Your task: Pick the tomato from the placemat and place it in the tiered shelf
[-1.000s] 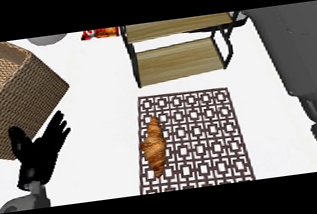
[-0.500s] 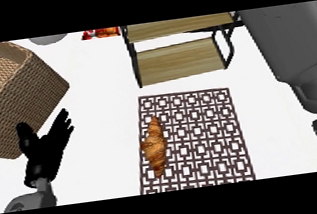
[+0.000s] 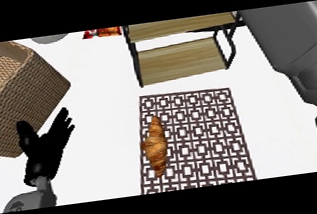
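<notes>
The left hand [image 3: 45, 150] shows at the lower left of the counter [image 3: 106, 136], its black fingers [image 3: 61, 123] spread straight and pointing up and away from the body. It holds nothing and touches no object; it sits over bare white counter, just beside the lower corner of a large woven basket [image 3: 7, 93] that fills the upper left. The grey forearm beneath it comes in from the bottom edge.

On the right side only a bulky grey arm [image 3: 300, 55] is in view, running down along the edge toward a rounded grey piece at the lower right. No black hand shows there, so nothing can be said about how its fingers stand.

The placemat [image 3: 210, 137], dark brown with an openwork lattice pattern, lies in the middle of the counter. Resting on its left portion is a long golden-brown thing [image 3: 155, 145] that looks like a croissant rather than a tomato; it lies lengthwise, well apart from the left hand.

Beyond the placemat stands the tiered shelf [image 3: 183, 58], with a black frame and wooden boards, a lower board showing in front of an upper one. At the far edge, left of the shelf, sits a small red-orange item [image 3: 103, 32], possibly packaged food, too cropped to tell.
</notes>
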{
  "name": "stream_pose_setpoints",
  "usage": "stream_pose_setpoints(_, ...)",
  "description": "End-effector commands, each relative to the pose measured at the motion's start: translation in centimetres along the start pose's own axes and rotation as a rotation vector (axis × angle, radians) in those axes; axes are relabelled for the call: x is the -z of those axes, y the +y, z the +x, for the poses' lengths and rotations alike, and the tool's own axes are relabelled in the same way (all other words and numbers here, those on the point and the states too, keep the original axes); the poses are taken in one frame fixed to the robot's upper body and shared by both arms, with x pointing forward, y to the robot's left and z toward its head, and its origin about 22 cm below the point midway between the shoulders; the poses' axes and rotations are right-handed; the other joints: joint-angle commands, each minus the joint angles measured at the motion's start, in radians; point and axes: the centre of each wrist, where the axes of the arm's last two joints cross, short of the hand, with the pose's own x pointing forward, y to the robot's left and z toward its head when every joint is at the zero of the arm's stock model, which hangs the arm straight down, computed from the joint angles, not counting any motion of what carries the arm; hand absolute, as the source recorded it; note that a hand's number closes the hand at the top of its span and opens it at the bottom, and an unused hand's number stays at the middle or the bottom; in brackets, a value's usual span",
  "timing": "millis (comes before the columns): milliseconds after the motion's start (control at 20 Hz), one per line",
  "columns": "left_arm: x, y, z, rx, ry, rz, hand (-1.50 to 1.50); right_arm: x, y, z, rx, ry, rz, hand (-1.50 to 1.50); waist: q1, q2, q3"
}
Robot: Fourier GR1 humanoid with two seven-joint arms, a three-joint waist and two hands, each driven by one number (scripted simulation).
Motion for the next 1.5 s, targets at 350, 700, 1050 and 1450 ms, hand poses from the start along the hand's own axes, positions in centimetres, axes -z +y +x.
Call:
stream_pose_setpoints(350,-0.4,0.1,-0.6,-0.007,0.028,-0.004,0.00,0.8,-1.5,-0.8,0.128,0.081,-0.063,1.50,0.002,0.001,-0.002)
stream_pose_setpoints(700,0.0,0.9,-0.6,-0.016,0.021,0.001,0.00,0.5,-1.2,0.2,0.399,0.108,-0.114,-1.50,-0.012,-0.005,-0.002)
stream_pose_setpoints(1050,-0.1,1.1,-0.2,-0.011,0.014,0.017,0.00,0.7,-3.0,-2.8,0.658,0.120,-0.182,-1.50,-0.015,-0.004,-0.001)
stream_pose_setpoints(1450,0.8,0.0,-0.1,-0.033,0.024,0.029,0.00,0.8,-9.5,-3.7,0.606,0.235,-0.454,-1.50,-0.027,-0.006,-0.002)
